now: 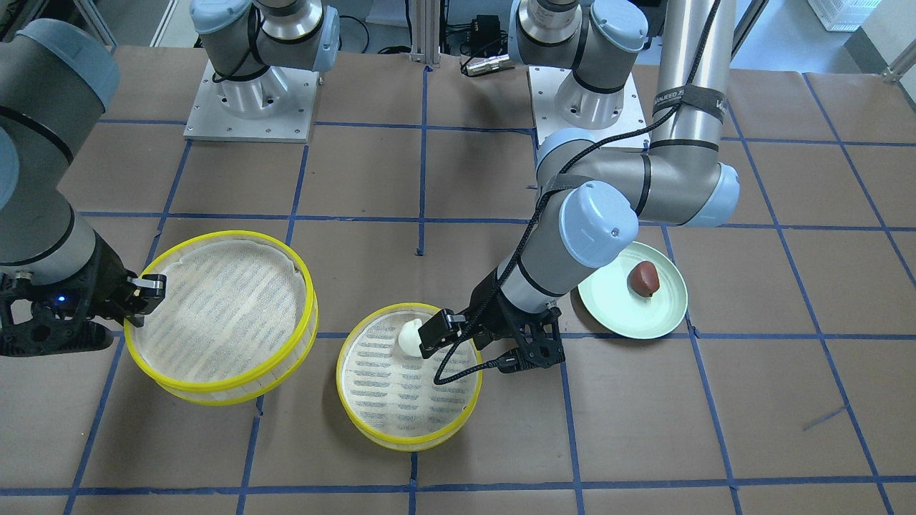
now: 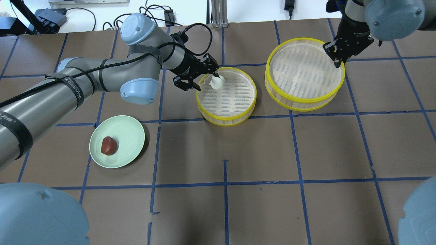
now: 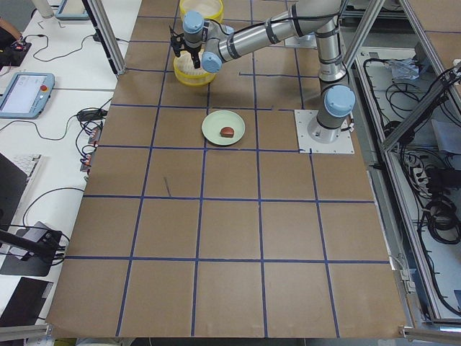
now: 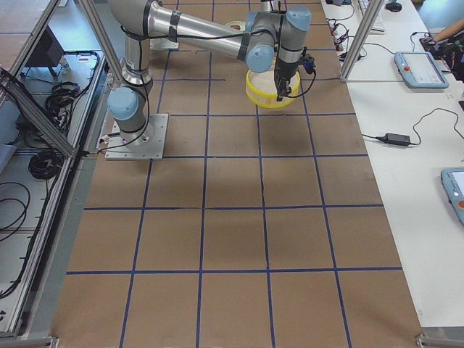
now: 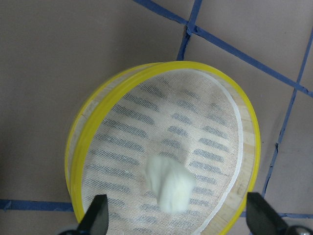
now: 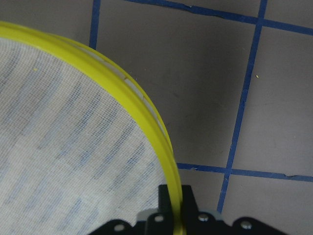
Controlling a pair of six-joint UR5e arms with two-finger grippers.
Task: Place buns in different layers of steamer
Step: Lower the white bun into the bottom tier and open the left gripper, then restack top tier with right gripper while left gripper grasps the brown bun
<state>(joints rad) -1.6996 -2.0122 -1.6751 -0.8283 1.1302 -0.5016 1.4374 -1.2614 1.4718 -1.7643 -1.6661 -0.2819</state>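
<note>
The white bun (image 2: 216, 81) is falling toward the mesh of the smaller-looking steamer tray (image 2: 226, 120), near its rim. My left gripper (image 5: 177, 218) hangs over it, open, fingers wide on either side and not touching the bun (image 5: 169, 185). The dark reddish-brown bun (image 2: 109, 145) sits on the pale green plate (image 2: 131, 132). My right gripper (image 2: 335, 56) is shut on the yellow rim (image 6: 146, 117) of the second steamer tray (image 2: 303, 99). That tray is empty, looks larger than the other, and seems held above the table.
The table is brown board with blue tape lines. The plate (image 1: 665, 318) lies close to my left arm's elbow (image 1: 597, 225). The two trays stand apart by a small gap. Both arm bases (image 1: 250, 100) are at the table's back.
</note>
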